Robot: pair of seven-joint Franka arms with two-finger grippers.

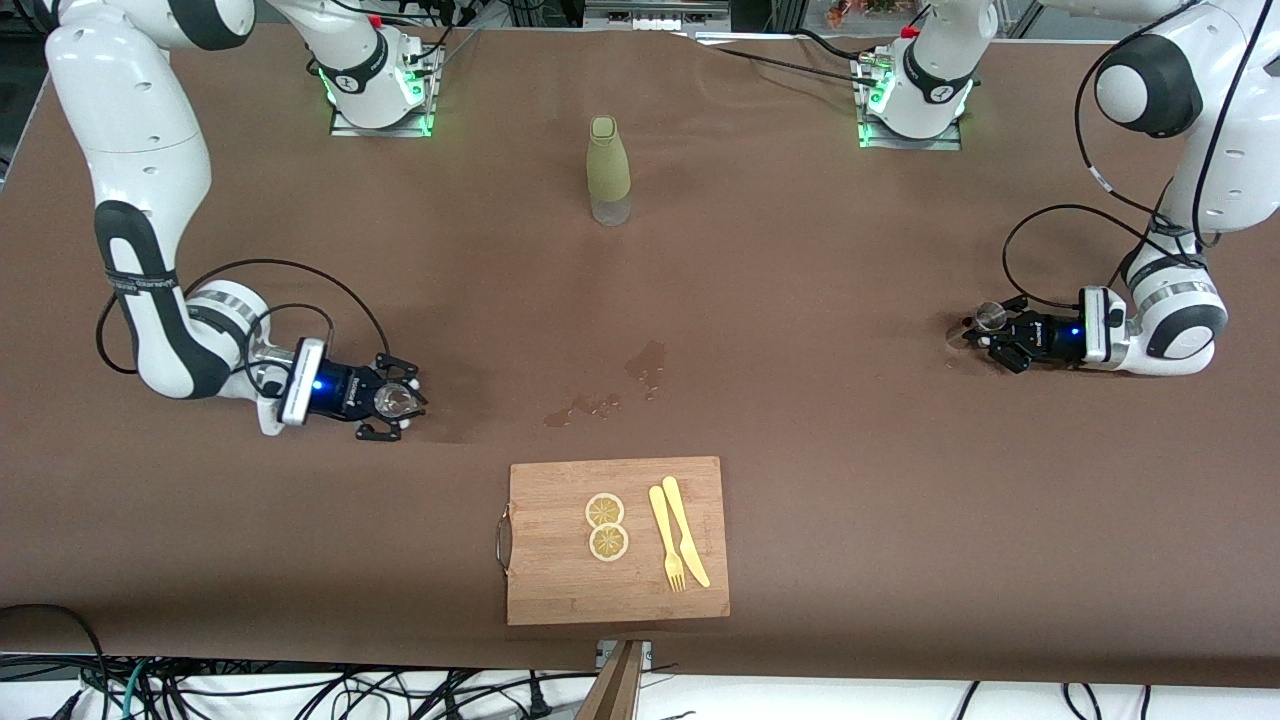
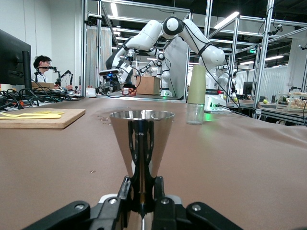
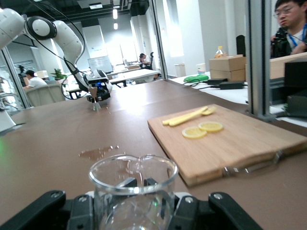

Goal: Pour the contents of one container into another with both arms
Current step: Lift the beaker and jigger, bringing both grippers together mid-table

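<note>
My left gripper (image 1: 985, 335) lies low at the left arm's end of the table, shut on the narrow waist of a shiny metal cone cup (image 1: 990, 317). The left wrist view has that cone cup (image 2: 142, 136) standing upright between the fingers of the left gripper (image 2: 142, 184). At the right arm's end, my right gripper (image 1: 393, 402) is shut on a clear glass beaker (image 1: 398, 400). In the right wrist view the beaker (image 3: 132, 189) fills the jaws of the right gripper (image 3: 135, 201), mouth up.
An olive bottle with a clear base (image 1: 608, 170) stands mid-table, near the robots' bases. A wet spill (image 1: 645, 365) marks the cloth in the middle. A wooden cutting board (image 1: 560, 585) by the front edge carries two lemon slices (image 1: 606, 525) and a yellow fork and knife (image 1: 678, 545).
</note>
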